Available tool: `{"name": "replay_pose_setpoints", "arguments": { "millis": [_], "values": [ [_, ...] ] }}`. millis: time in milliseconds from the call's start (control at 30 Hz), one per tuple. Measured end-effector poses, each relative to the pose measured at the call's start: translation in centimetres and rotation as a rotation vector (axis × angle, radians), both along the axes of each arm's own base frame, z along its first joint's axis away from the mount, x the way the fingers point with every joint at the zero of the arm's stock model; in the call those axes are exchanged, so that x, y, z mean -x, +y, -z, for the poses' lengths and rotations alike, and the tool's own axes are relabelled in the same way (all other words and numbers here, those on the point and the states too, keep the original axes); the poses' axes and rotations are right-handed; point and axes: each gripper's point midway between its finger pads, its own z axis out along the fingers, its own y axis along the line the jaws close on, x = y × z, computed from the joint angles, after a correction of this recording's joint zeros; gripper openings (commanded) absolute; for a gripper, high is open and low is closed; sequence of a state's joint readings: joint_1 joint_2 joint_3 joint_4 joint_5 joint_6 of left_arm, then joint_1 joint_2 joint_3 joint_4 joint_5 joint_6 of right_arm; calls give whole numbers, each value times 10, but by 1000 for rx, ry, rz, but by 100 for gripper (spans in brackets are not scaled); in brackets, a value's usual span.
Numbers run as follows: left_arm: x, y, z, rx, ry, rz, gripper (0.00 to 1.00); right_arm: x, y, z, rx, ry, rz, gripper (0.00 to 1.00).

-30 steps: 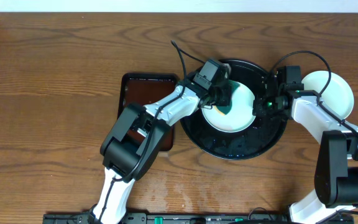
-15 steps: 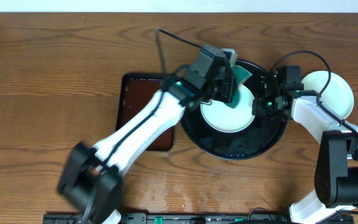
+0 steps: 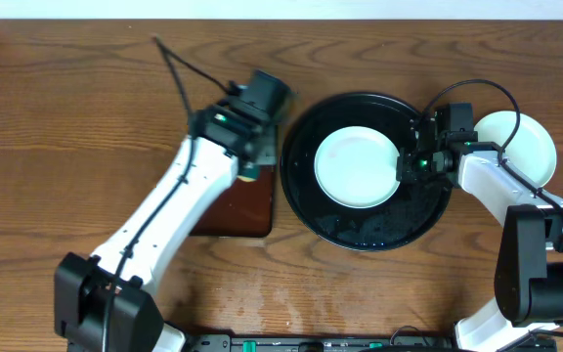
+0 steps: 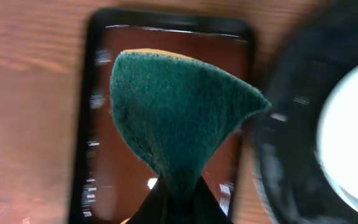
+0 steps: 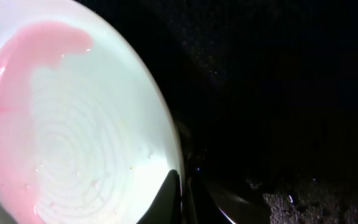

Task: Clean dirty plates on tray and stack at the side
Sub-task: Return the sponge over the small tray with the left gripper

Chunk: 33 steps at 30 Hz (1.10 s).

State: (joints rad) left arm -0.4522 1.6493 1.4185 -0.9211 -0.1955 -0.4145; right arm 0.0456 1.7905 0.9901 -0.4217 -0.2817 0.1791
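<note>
A pale mint-white plate (image 3: pixel 357 167) lies in the middle of the round black tray (image 3: pixel 360 227). My right gripper (image 3: pixel 406 166) is shut on its right rim. In the right wrist view the plate (image 5: pixel 73 124) carries a pink smear at its upper left, and my right gripper (image 5: pixel 182 193) pinches its edge over the black tray (image 5: pixel 278 93). My left gripper (image 3: pixel 250 161) is shut on a green sponge (image 4: pixel 179 118) and holds it over the brown rectangular tray (image 4: pixel 104 155). A second white plate (image 3: pixel 528 145) sits on the table right of the black tray. No third plate shows.
The brown rectangular tray (image 3: pixel 233 210) lies just left of the black tray, almost touching it. The black tray's floor is wet and speckled (image 5: pixel 316 193). Cables loop above both wrists. Bare wooden table surrounds everything.
My left gripper has lifted the sponge off the plate and swung left, from over the black tray to over the brown tray. The right gripper and the plate have not moved.
</note>
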Motion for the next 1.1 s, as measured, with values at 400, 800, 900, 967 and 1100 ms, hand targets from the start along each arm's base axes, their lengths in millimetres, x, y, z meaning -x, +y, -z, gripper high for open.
{"name": "replay_pose_setpoints", "arguments": {
  "millis": [400, 800, 900, 967, 1100],
  "values": [
    [3, 57, 33, 28, 86, -153, 8, 0, 1, 0, -6, 0, -4, 9],
    [9, 54, 48, 45, 109, -146, 8, 0, -3, 1, 15, -1, 5, 9],
    [8, 54, 48, 46, 107, -146, 8, -1, -4, 2, 23, -7, 8, 8],
    [8, 54, 48, 46, 106, -146, 8, 0, -4, 4, 25, -9, 9, 6],
    [8, 54, 48, 46, 106, -146, 8, 0, -5, 4, 26, -10, 9, 6]
  ]
}}
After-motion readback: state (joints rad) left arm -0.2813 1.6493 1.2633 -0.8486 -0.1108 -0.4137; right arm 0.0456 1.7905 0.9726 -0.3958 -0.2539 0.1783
